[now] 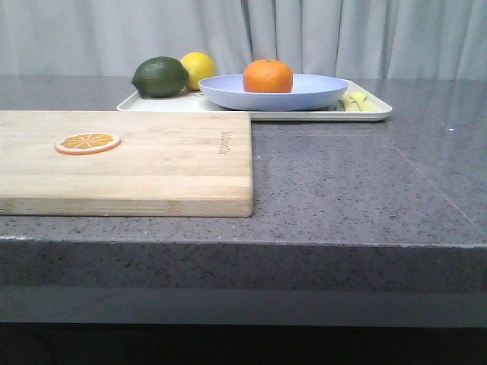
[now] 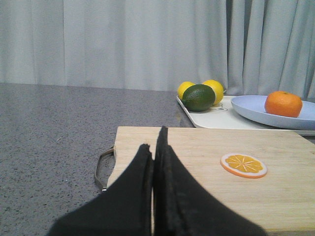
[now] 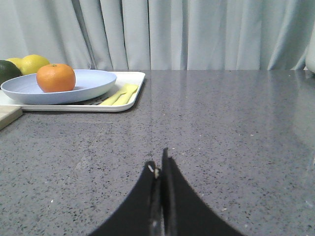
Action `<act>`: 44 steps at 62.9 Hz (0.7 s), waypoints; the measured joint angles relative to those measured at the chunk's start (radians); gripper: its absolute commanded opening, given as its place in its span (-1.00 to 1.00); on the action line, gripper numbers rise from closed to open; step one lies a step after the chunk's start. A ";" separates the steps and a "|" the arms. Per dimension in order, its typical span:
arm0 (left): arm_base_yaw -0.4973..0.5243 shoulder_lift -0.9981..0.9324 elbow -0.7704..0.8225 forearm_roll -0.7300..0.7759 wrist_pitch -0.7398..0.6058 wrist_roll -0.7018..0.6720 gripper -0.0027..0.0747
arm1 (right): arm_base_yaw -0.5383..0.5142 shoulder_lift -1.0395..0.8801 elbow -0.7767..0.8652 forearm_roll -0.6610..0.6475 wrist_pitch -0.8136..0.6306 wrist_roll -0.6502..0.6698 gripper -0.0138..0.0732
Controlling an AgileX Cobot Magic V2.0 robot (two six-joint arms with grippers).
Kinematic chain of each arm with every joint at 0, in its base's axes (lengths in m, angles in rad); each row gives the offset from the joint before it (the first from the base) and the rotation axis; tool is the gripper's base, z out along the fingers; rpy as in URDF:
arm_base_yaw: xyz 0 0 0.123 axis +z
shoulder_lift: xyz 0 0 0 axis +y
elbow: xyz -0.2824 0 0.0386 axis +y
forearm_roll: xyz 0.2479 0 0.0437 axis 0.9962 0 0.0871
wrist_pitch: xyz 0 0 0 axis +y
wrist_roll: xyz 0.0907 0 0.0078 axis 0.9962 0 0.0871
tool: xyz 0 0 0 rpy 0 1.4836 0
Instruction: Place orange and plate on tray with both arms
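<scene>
the orange (image 1: 268, 76) sat in the plate (image 1: 304, 97); the plate rested on the tray (image 1: 373, 112) at the far side of the table (image 1: 365, 190); an avocado (image 1: 160, 77) and lemon (image 1: 199, 67) lay on the tray beside it; an orange slice (image 1: 87, 142) lay on the cutting board (image 1: 167, 167); the left gripper (image 2: 153, 147) over the board and the right gripper (image 3: 160, 164) over bare table had their fingers pressed together, holding nothing.

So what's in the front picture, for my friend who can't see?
An orange sits on a pale blue plate on a white tray, beside a green avocado and lemon. Nearer, a wooden cutting board holds an orange slice.
</scene>
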 measured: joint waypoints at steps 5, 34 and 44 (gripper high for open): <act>0.017 0.000 0.000 0.000 0.000 0.000 -0.98 | 0.000 0.000 0.000 0.000 0.000 0.000 -0.83; 0.045 0.000 0.000 0.000 0.000 0.000 -0.98 | 0.000 0.000 0.000 0.000 0.000 0.002 -0.83; 0.045 0.000 0.000 0.000 0.000 0.000 -0.98 | 0.000 0.000 0.000 0.000 0.000 0.002 -0.83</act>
